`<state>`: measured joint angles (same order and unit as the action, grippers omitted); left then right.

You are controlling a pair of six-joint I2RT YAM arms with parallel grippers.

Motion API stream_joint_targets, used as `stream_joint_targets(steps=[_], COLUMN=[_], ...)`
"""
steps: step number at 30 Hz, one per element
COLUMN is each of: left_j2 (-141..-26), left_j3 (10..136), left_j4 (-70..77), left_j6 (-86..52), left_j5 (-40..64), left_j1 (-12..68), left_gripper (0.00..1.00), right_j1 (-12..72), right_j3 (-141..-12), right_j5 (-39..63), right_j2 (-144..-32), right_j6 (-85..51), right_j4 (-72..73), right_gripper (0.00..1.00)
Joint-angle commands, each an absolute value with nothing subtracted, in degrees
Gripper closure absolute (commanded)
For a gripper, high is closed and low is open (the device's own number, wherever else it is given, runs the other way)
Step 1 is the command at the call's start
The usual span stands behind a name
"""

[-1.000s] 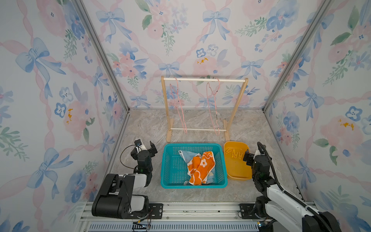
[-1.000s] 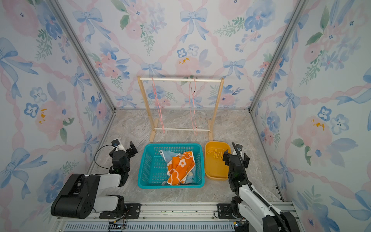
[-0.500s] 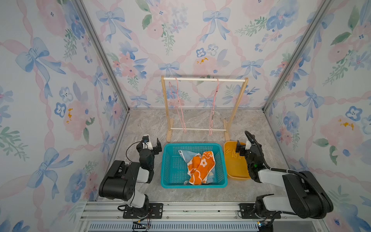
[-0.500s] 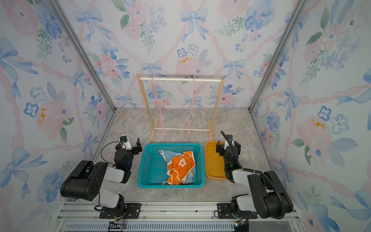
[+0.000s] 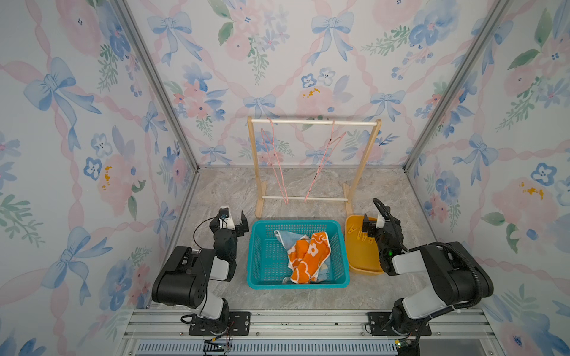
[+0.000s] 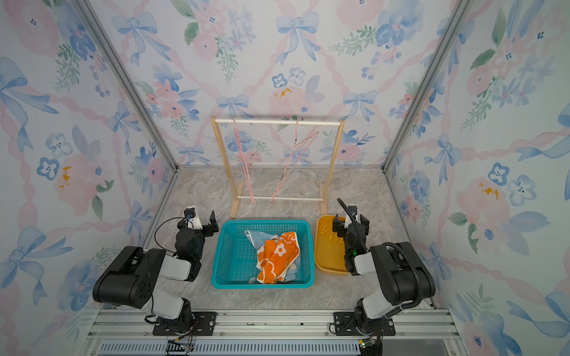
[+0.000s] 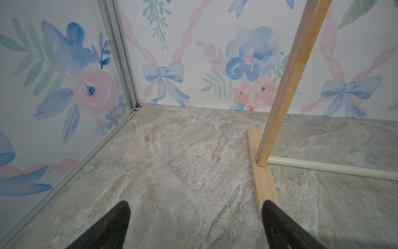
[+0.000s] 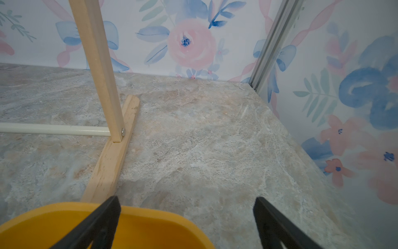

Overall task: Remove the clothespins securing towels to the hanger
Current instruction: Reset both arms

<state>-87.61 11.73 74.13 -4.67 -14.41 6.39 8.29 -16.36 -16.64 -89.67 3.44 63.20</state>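
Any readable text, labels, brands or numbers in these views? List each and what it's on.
None: no text reads in any view.
Teal basket, yellow tray, wooden rack: no labels or marks.
Orange towel: white flower outlines only, no letters.
Left arm, right arm: no legible branding.
Small circuit board at the front rail: too small to read.

Bright, even light with only faint shadows; top views are sharp (wrist views look softer, edges bent).
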Motion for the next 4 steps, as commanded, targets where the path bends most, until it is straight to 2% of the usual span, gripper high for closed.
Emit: stream_joint_targets(steps=[1,4], left_j2=[-88.2,-88.11], left_j3=[11.17,11.12], left_j4=[75.45,75.46], left_j6=[-3.52,-3.45], left_j5=[-13.72,-13.79], left_j1=[6.65,6.66], left_gripper=[0.02,0.02], right_j1=[7.39,7.16], right_j3=[-16.29,-15.96], right_j5=[-16.02,-16.42], right_j2=[-89.3,-89.24], right_j6=[2.24,1.92], right_j4=[64.74,65.24], right_gripper=[0.02,0.02])
